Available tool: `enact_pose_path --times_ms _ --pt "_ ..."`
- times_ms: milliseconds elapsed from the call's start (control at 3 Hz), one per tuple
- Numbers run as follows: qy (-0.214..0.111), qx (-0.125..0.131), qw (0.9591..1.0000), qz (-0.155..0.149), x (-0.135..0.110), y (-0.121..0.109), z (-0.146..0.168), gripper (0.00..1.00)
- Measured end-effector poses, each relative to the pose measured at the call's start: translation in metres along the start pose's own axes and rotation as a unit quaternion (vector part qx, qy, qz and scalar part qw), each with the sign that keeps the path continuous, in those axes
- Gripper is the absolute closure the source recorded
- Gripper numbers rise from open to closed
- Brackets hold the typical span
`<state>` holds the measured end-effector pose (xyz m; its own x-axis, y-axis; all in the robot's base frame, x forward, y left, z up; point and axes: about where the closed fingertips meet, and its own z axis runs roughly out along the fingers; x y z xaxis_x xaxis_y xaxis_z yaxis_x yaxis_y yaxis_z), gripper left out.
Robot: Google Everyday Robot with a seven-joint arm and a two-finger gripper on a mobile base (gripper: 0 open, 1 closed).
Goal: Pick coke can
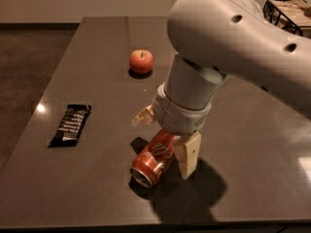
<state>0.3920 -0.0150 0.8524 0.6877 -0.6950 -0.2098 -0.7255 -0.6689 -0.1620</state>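
The coke can (149, 163) lies on its side on the dark table (97, 47), near the front edge, its silver open end facing front left. My gripper (162, 148) comes down over the can's far half, open. One cream finger (188, 155) stands against the can's right side. The other finger (143, 116) sticks out to the can's upper left, apart from it. The big grey arm hides the can's far end.
A red apple (141, 61) sits at the back middle of the table. A black snack bar wrapper (70, 124) lies at the left. A wire basket (286, 13) shows at the top right corner. The table's front edge runs close below the can.
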Motion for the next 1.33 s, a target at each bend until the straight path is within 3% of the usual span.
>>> enact_pose_path --times_ms 667,1000,1333 --pt "0.008 -0.012 0.9999 -0.005 0.002 -0.004 -0.002 0.63" --pt "-0.008 -0.012 0.9998 0.013 0.009 -0.009 -0.023 0.86" --pt "-0.028 0.006 0.9994 0.022 0.015 -0.019 -0.066 1.00"
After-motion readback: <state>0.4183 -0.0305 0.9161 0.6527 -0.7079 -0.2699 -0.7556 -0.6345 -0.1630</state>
